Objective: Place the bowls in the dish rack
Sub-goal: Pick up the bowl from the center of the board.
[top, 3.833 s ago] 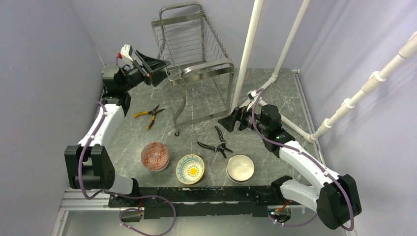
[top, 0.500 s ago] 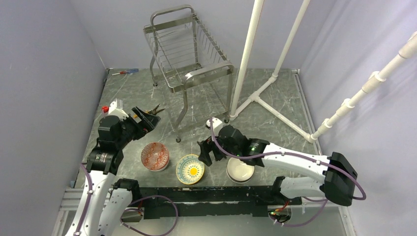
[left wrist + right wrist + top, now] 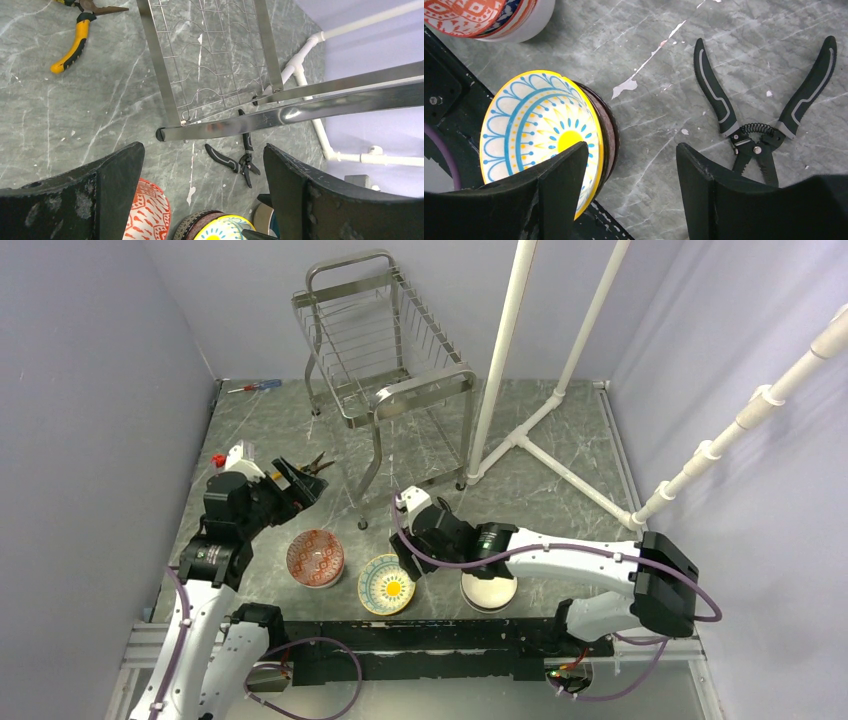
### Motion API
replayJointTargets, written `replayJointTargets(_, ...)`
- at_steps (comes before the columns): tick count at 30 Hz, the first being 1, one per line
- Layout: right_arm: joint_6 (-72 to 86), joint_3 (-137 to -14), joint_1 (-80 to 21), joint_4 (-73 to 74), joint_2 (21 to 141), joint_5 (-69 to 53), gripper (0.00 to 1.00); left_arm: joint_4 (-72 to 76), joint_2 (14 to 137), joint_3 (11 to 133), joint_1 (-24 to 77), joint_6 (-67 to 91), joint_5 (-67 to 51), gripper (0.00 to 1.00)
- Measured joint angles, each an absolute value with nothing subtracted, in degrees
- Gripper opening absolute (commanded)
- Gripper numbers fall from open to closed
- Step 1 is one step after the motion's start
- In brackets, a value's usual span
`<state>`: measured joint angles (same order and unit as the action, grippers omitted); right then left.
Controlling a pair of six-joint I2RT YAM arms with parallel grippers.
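The rack [image 3: 424,387] is shiny steel wire. The bowl [image 3: 541,125] looks glazed and glossy; the table [image 3: 654,60] is marbled and matt.

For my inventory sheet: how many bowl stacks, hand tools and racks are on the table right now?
Bowl stacks: 3 (red-patterned, teal-and-yellow, white)
Hand tools: 3 (pliers, shears, screwdriver)
Dish rack: 1
Total: 7

Beside teal bowl [image 3: 539,125], black shears [image 3: 754,147] block tabletop
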<state>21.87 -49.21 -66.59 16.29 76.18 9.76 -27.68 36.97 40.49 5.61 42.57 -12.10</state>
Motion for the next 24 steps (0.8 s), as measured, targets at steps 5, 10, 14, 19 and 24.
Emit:
replayJointTargets(5,21.4,-51.1,-67.5,17.3,78.8,10.4,0.53,-28.1,35.9,40.5,5.6,42.5,-11.9,0.94)
replayJointTargets(10,20.6,-52.9,-68.1,17.6,80.6,10.5,0.42,-28.5,35.5,40.5,5.6,42.4,-11.1,0.94)
replayJointTargets(14,19.9,-53.5,-68.5,17.8,81.3,10.3,0.4,-28.6,36.0,40.5,5.6,42.4,-10.8,0.94)
replayJointTargets(19,18.6,-54.5,-68.5,18.2,82.5,9.3,0.21,-28.7,37.1,40.5,5.6,42.4,-10.9,0.94)
replayJointTargets(24,17.3,-55.7,-69.1,18.5,83.6,8.6,0.1,-29.4,37.6,40.5,5.6,42.4,-10.9,0.94)
